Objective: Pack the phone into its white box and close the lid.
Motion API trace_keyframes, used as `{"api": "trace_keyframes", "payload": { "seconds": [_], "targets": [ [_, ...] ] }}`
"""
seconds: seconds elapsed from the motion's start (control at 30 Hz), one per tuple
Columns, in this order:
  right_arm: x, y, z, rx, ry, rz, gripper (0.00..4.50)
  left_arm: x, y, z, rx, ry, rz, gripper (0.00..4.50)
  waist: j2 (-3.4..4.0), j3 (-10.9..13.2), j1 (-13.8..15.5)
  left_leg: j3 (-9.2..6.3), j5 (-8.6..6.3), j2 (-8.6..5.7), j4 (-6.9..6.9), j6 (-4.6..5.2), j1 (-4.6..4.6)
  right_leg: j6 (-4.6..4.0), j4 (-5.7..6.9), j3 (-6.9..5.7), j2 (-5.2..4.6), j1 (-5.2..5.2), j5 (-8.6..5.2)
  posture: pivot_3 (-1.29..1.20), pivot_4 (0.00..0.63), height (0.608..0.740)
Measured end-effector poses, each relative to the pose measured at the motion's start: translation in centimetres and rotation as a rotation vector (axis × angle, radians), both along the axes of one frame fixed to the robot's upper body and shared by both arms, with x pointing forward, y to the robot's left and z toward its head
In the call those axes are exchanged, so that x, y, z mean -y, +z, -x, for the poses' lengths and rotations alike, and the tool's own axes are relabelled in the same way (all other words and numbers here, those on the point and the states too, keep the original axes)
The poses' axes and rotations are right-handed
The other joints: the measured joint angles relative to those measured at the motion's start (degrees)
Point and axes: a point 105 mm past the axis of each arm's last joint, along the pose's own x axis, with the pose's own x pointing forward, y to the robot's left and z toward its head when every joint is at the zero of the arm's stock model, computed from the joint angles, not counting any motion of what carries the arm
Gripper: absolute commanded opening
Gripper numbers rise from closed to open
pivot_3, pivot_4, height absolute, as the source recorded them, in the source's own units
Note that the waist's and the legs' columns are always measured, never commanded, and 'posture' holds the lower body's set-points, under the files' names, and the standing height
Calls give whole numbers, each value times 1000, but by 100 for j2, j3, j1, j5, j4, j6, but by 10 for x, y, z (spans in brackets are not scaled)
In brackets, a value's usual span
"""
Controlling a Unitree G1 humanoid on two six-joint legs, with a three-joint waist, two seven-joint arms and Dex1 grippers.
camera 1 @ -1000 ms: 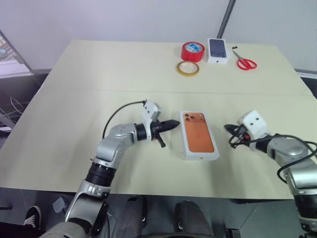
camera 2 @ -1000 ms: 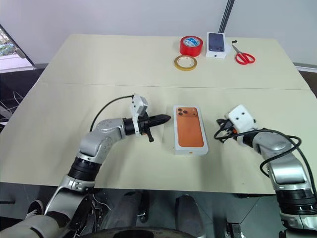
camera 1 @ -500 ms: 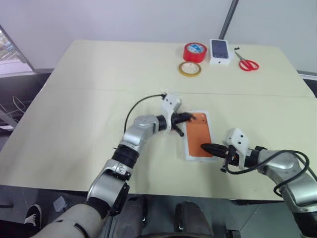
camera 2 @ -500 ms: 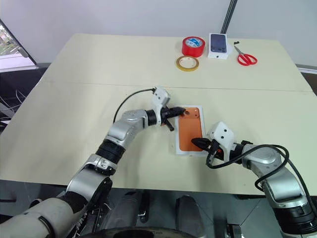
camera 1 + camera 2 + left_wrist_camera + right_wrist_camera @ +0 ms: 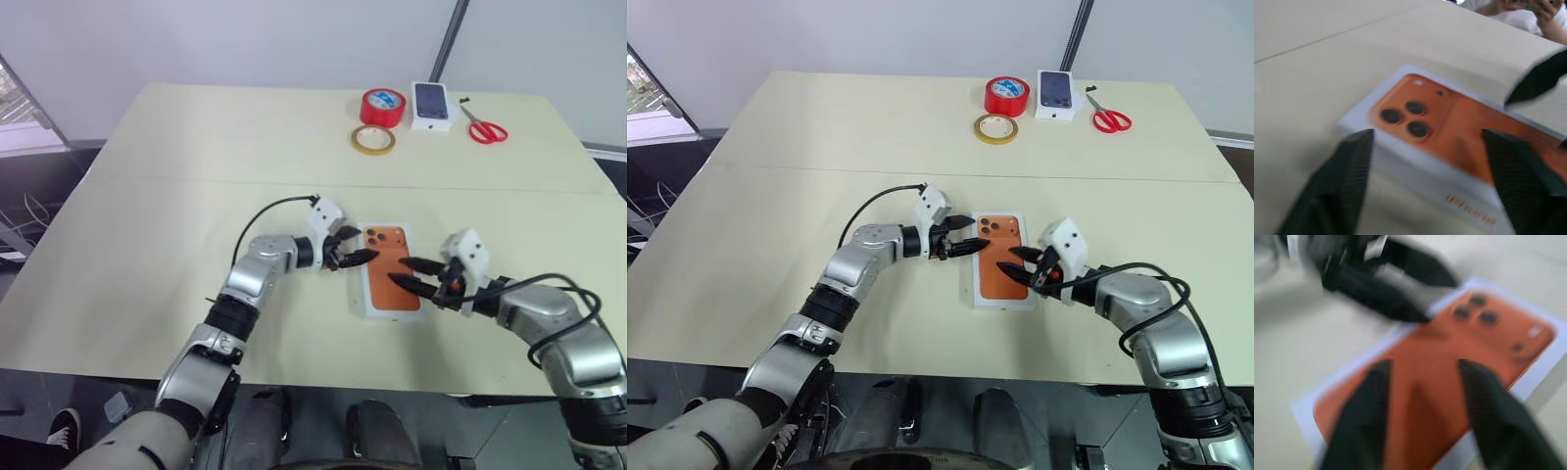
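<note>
This looks like an office or test room set up for packing work. A broad, pale tabletop [image 5: 196, 147] stands before plain light walls, crossed by a slanted grey pole [image 5: 449, 39]. At its far right edge lie red tape [image 5: 381, 106], a yellowish tape ring [image 5: 372, 140], red-handled scissors [image 5: 483, 125] and a small phone carton [image 5: 432, 104].

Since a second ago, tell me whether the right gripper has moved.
Yes. The right gripper has swung leftward, from beside the white box to over it.
</note>
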Motion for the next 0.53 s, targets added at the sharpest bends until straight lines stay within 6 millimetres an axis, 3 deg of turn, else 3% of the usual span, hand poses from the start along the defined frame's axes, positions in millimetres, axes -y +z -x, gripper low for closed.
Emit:
{"api": "trace_keyframes", "payload": {
  "seconds": [0.03, 0.17, 0.23, 0.37, 0.53],
  "targets": [
    [1, 4, -1, 21, -2, 0, 4408, -7, 9, 0, 21, 7, 13, 4500, 0, 1, -8, 0, 0, -1, 0, 0, -4, 0, 0, 0, -1, -5, 0, 0, 150, 728],
    [12, 13, -3, 104, 27, 99, 4461, -56, 42, 0, 159, 90, -11, 4500, 6, -1, -17, 3, 0, -2, -9, 0, -2, 0, -2, 1, 0, -6, 0, 0, 150, 728],
    [23, 14, -4, 128, 18, 133, 4461, -84, 37, 6, 168, 133, -56, 4500, 7, -2, -35, 7, 1, -2, -18, -1, 3, 0, -6, 3, -1, -6, 0, 0, 150, 728],
    [54, 13, 0, 91, -9, 156, 4461, -146, 5, 23, 70, 216, -158, 4500, 7, 2, -24, 7, 2, -2, -23, -2, 3, -1, -7, 2, -5, -6, 0, 0, 150, 728],
    [76, 4, 2, 54, -25, 165, 4461, -196, 9, 29, 55, 334, -178, 4500, 8, 1, -5, 6, 0, -14, -29, -3, 4, -3, -17, -1, -29, -2, 0, 0, 150, 728]
  ]
}}
